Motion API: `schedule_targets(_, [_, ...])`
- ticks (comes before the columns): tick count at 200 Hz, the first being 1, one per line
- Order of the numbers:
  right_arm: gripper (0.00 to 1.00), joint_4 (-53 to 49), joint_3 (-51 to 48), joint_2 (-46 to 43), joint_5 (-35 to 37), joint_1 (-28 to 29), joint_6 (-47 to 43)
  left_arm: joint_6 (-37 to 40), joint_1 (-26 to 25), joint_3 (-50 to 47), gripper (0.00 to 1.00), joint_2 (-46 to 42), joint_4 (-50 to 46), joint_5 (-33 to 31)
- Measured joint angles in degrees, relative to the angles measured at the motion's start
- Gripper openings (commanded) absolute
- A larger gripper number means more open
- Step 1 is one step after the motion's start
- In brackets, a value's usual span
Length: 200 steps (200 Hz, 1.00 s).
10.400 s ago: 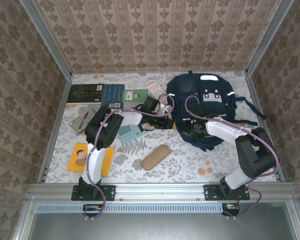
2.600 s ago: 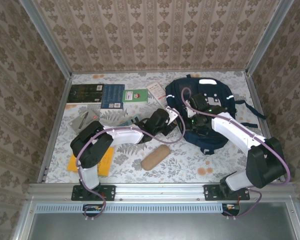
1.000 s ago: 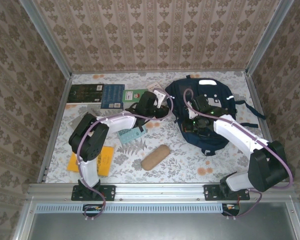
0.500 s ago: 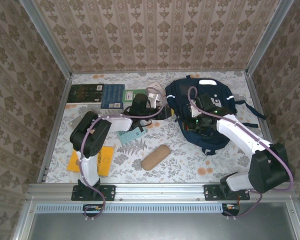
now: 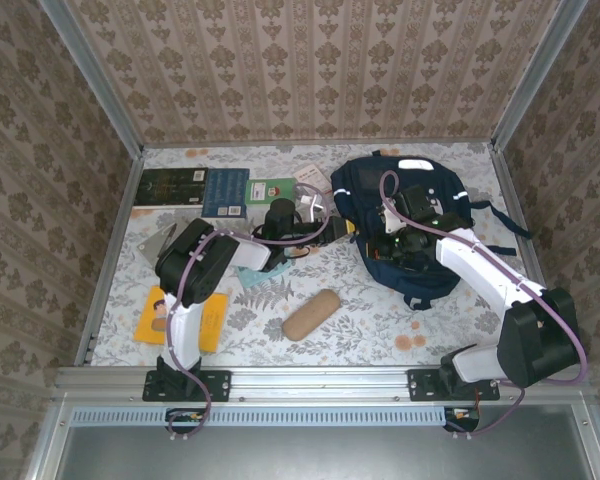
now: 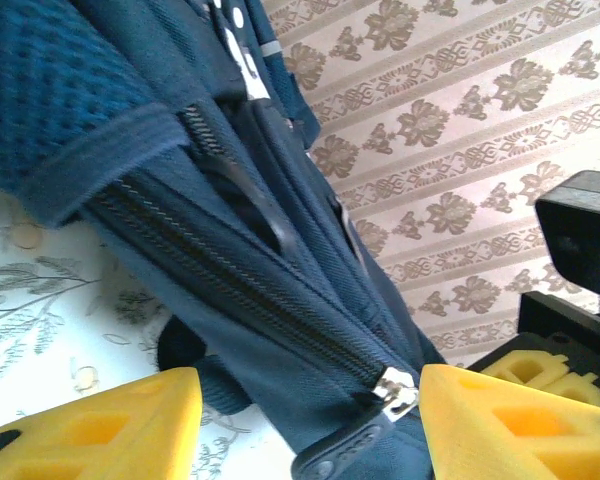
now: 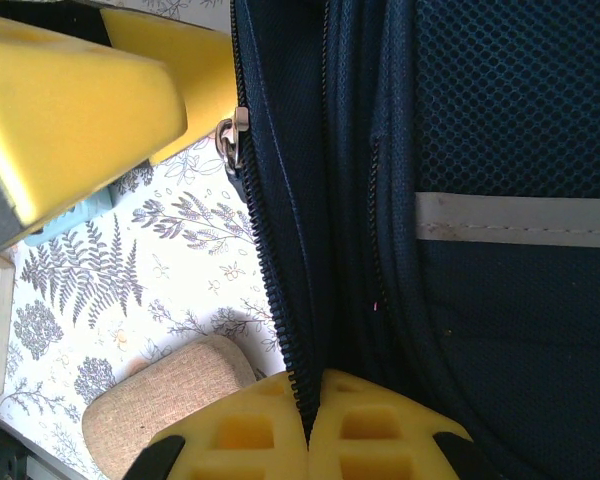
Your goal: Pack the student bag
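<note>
Backpack of navy-blue fabric with thin white stripes (image 5: 425, 185) lies on the far right part of the floral-patterned table (image 5: 380, 335). Left gripper (image 6: 305, 420) is spread wide at the bag's left edge, with the silver metal zipper pull (image 6: 400, 385) between its yellow fingers, just beside one; contact unclear. Right gripper (image 7: 310, 432) is clamped on the bag's zipper edge. Tan oblong fabric pencil case (image 5: 311, 314) lies near the bag, apart from it.
</note>
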Motion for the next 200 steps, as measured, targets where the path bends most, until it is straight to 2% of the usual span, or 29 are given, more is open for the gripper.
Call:
schedule_targets(53, [0.0,0.0,0.0,0.0,-0.2,-0.3,0.2,-3.2,-1.9,-0.5,0.6,0.8,3.6,0.5])
schedule_targets(72, [0.0,0.0,0.0,0.0,-0.3,-0.3,0.2,-4.1,-2.0,-0.9,0.53,0.8,4.7,0.7])
schedule_targets(119, [0.0,0.0,0.0,0.0,-0.4,-0.4,0.4,-5.2,-2.2,-2.7,0.45,0.8,6.1,0.7])
schedule_targets(155, [0.0,0.0,0.0,0.0,-0.4,-0.4,0.7,-5.4,-2.3,-4.3,0.34,0.3,6.2,0.6])
schedule_targets(167, [0.0,0.0,0.0,0.0,-0.4,-0.4,0.9,-5.4,-2.2,-4.5,0.27,0.1,6.2,0.6])
schedule_targets(187, [0.01,0.0,0.0,0.0,-0.3,-0.4,1.1,-5.4,-2.2,-4.5,0.24,-0.3,6.1,0.5])
schedule_targets(200, [0.01,0.0,0.0,0.0,-0.3,-0.5,1.1,-5.3,-2.2,-4.5,0.27,-0.6,6.1,0.6])
